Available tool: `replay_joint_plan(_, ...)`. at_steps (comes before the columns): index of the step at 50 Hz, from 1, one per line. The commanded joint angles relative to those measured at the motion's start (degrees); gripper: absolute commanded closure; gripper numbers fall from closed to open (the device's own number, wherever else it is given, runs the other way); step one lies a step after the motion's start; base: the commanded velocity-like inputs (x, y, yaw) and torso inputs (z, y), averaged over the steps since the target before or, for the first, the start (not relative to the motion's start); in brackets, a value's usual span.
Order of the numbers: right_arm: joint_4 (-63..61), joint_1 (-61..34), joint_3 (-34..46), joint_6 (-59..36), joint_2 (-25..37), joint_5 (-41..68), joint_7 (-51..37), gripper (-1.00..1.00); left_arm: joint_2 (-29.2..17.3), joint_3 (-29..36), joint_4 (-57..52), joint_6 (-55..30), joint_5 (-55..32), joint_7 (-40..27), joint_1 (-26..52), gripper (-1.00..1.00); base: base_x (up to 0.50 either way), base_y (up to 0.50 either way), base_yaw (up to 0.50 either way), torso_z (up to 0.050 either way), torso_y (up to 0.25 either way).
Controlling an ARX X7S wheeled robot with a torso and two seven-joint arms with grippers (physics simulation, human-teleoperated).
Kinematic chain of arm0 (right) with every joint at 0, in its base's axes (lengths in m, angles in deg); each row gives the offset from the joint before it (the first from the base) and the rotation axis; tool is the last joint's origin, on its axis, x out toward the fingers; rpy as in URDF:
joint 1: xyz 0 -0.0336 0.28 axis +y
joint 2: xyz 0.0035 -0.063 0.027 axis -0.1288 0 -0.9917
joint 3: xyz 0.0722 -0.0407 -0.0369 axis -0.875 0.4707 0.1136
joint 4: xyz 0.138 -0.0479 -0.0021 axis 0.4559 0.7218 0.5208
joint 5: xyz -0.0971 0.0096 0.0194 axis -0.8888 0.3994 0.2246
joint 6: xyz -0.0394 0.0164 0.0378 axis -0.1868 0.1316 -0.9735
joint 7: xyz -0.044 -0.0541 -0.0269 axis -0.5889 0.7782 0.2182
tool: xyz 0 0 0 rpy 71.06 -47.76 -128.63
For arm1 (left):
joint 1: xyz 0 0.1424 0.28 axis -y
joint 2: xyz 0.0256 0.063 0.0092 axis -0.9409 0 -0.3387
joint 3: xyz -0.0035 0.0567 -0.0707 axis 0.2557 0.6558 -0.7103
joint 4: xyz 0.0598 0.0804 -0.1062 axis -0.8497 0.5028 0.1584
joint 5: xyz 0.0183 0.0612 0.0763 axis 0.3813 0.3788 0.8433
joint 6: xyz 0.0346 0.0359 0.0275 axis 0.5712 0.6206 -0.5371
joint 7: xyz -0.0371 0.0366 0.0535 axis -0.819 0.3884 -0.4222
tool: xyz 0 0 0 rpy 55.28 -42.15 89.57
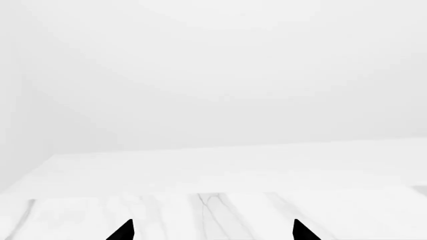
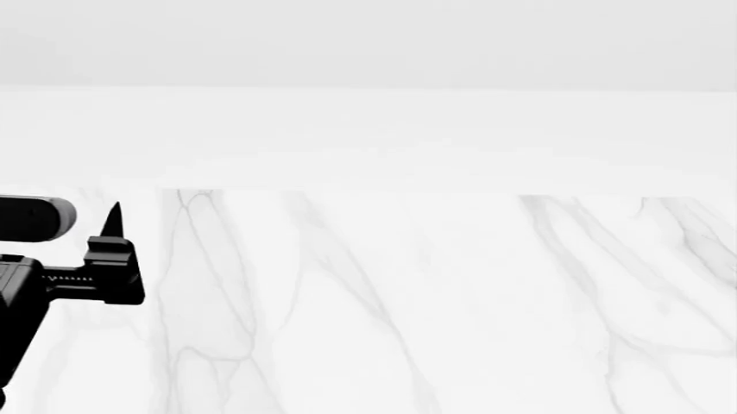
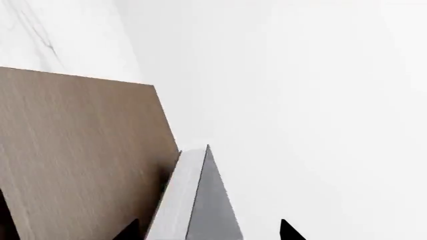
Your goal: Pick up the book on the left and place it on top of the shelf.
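The shelf [image 3: 73,150] shows only in the right wrist view, as a dark brown wooden board. A thin book [image 3: 210,210] with a grey cover and a white edge stands against it. I cannot tell whether this is the dark charcoal book. My right gripper [image 3: 208,231] is open, its two black fingertips on either side of this book, one next to the white edge and the other apart from the cover. My left gripper [image 1: 213,231] is open and empty over the white marble table [image 1: 220,210]. It also shows at the left edge of the head view [image 2: 103,233].
The white marble table [image 2: 437,293] with grey veins fills the head view, with a white wall [image 2: 368,43] behind its far edge. No books or shelf show in the head view. My right arm is out of the head view.
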Motion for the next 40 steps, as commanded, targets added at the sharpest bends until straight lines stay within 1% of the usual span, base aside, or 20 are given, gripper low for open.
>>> replay_joint_plan(1, -1.92, -3.12, 7.44, 3.94, -5.84, 3.67, 6.59, -1.00, 1.18, -1.13, 0.20, -0.04, 0.75, 1.09, 0.37, -1.00, 0.00, 0.00, 0.00, 0.000, 0.000)
replay_joint_plan(7, -9.80, -3.96, 12.69, 5.76, -9.32, 2.95, 13.26, -1.00, 1.26, -0.81, 0.21, -0.08, 0.67, 0.97, 0.54, -1.00, 0.00, 0.00, 0.00, 0.000, 0.000)
replay_joint_plan(13, -14.16, -4.68, 16.27, 6.04, -10.52, 0.99, 16.42, -1.00, 1.15, -0.89, -0.21, -0.30, 0.41, 0.83, 0.58, -1.00, 0.00, 0.00, 0.00, 0.000, 0.000)
replay_joint_plan(19, -17.14, -3.97, 17.62, 6.06, -11.17, 0.26, 17.69, -1.00, 1.02, -0.88, -0.17, -0.11, 0.29, 0.82, 0.47, -1.00, 0.00, 0.00, 0.00, 0.000, 0.000)
replay_joint_plan(23, -19.08, -2.81, 17.54, 7.24, -11.94, 1.19, 16.87, -1.00, 1.03, -0.75, -0.14, -0.04, 0.25, 0.76, 0.50, -1.00, 0.00, 0.00, 0.00, 0.000, 0.000)
replay_joint_plan(26, -21.81, -1.52, 15.96, 8.63, -13.24, 3.74, 15.94, -1.00, 1.01, -0.68, -0.34, -0.14, 0.16, 0.68, 0.57, -1.00, 0.00, 0.00, 0.00, 0.000, 0.000)
replay_joint_plan(31, -28.07, 1.71, 9.90, 9.33, -17.56, 10.49, 14.96, -1.00, 1.03, -0.65, -0.49, 0.00, 0.03, 0.60, 0.58, -1.00, 0.00, 0.00, 0.00, 0.000, 0.000)
replay_joint_plan(35, -38.34, 5.21, -0.72, 8.09, -24.84, 21.53, 18.60, -1.00, 0.96, -0.84, -0.69, 0.22, -0.16, 0.62, 0.46, -1.00, 0.00, 0.00, 0.00, 0.000, 0.000)
replay_joint_plan(37, -41.34, 5.94, -4.39, 6.07, -27.41, 25.70, 20.49, -1.00, 0.94, -0.77, -0.54, 0.40, -0.16, 0.67, 0.48, -1.00, 0.00, 0.00, 0.00, 0.000, 0.000)
replay_joint_plan(38, -43.15, 7.17, -5.13, 6.58, -27.80, 28.34, 21.02, -1.00, 0.93, -0.62, -0.31, 0.64, -0.04, 0.69, 0.45, -1.00, 0.00, 0.00, 0.00, 0.000, 0.000)
replay_joint_plan(39, -45.62, 7.73, -6.68, 3.41, -28.11, 34.15, 20.80, -1.00, 0.96, -0.65, -0.43, 0.59, -0.14, 0.68, 0.41, -1.00, 0.00, 0.00, 0.00, 0.000, 0.000)
replay_joint_plan(40, -46.22, 7.81, -7.21, 1.93, -28.04, 36.67, 19.71, -1.00, 0.98, -0.61, -0.41, 0.71, -0.12, 0.66, 0.36, -1.00, 0.00, 0.00, 0.00, 0.000, 0.000)
